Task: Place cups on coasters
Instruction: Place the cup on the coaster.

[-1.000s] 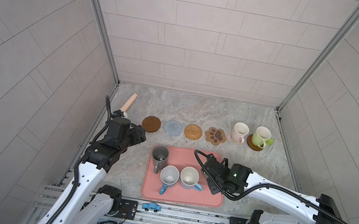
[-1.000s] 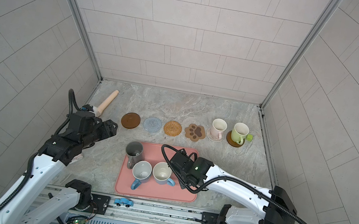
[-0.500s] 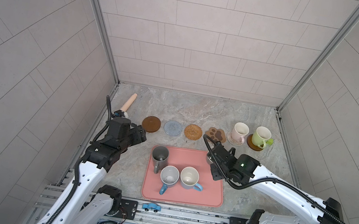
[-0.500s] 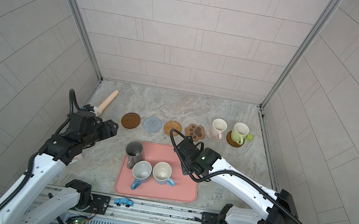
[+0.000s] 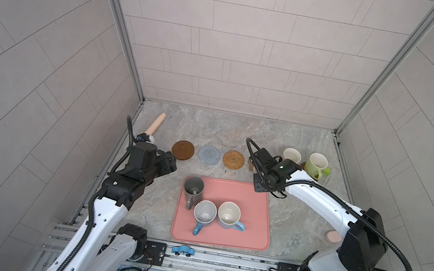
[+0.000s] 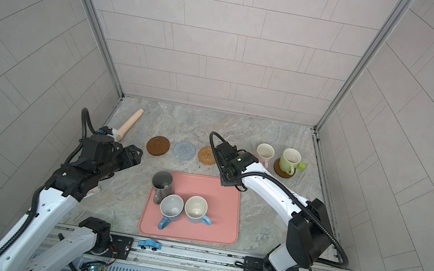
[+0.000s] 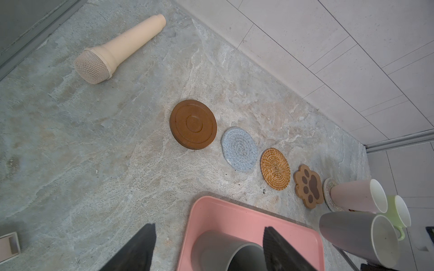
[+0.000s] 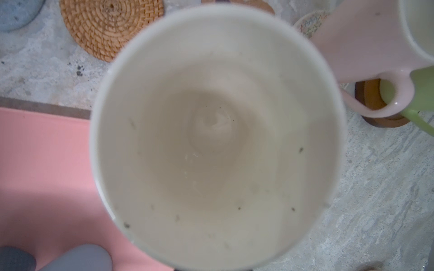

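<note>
Grey mug (image 7: 347,232), clamped in our right pincer (image 5: 262,182), has moved off the tray (image 5: 243,201) and far, now just near of the paw coaster (image 7: 308,186). Our left pincer (image 7: 209,248) stays wide, unmoved, left of the tray.

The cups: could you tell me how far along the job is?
Done: pink mug and green mug sit on coasters. In hand: the right gripper holds a grey mug near the paw coaster. Left: three mugs on the pink tray, four coasters bare.
</note>
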Action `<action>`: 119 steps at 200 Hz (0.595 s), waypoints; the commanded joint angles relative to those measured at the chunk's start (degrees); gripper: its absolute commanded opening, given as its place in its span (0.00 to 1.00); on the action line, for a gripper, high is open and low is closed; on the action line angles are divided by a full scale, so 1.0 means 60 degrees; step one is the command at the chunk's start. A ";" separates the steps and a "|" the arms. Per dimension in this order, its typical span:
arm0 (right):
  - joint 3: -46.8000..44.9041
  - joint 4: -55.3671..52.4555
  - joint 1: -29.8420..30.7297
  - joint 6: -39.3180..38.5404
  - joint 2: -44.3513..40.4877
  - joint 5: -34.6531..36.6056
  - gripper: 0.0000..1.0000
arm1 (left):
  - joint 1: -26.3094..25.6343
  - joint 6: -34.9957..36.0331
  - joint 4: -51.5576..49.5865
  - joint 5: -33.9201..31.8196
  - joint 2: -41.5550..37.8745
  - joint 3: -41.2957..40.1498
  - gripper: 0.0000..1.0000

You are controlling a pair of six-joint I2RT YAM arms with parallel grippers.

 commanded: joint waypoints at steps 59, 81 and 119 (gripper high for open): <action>0.1614 0.0601 -0.1327 -0.0408 0.1482 -0.0420 0.04 | 0.0040 0.0054 -0.0342 -0.0080 -0.0422 -0.0006 0.79; 0.1757 0.0786 -0.1607 -0.0474 0.1705 -0.0668 0.04 | 0.0030 0.0036 -0.0402 -0.0039 -0.0488 -0.0024 0.79; 0.1990 0.0945 -0.1890 -0.0657 0.2036 -0.0909 0.04 | 0.0041 -0.0004 -0.0480 -0.0066 -0.0632 -0.0065 0.79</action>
